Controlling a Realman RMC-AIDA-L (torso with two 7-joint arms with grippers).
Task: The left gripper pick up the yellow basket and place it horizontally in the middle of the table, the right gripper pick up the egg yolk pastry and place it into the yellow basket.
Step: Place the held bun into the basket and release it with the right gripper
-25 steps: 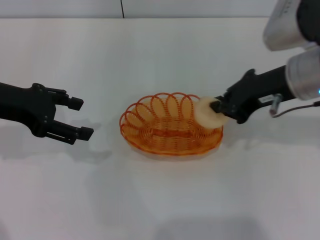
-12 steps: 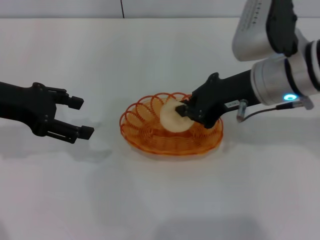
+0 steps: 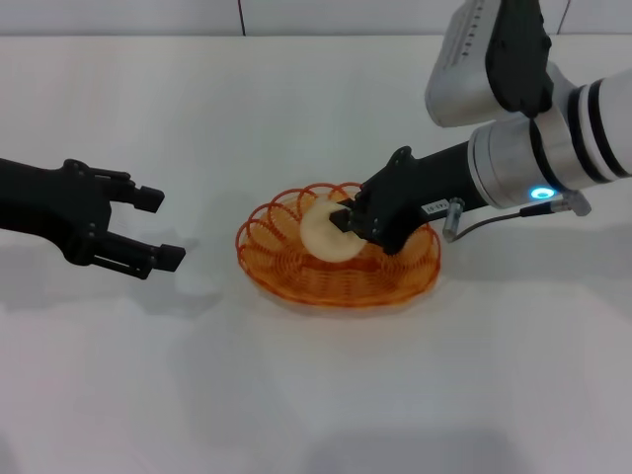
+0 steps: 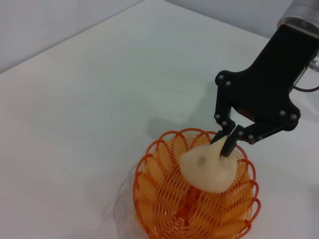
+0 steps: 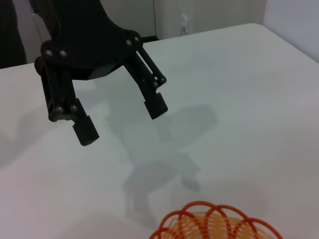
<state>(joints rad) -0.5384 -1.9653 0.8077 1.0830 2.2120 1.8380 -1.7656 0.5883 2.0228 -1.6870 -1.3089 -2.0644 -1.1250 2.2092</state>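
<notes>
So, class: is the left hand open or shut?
Open. The left hand hangs beside the yellow basket with its fingers spread wide, nothing between them. The right hand grips the egg yolk pastry.

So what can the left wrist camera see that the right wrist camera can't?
Only the left wrist view shows the egg yolk pastry, pinched by the right gripper over the inside of the basket, with nearly the whole basket visible. Only the right wrist view shows the left gripper, open and hanging over bare table, away from the basket. Both show the yellow basket and the white table; the right wrist view catches just the basket's rim.
</notes>
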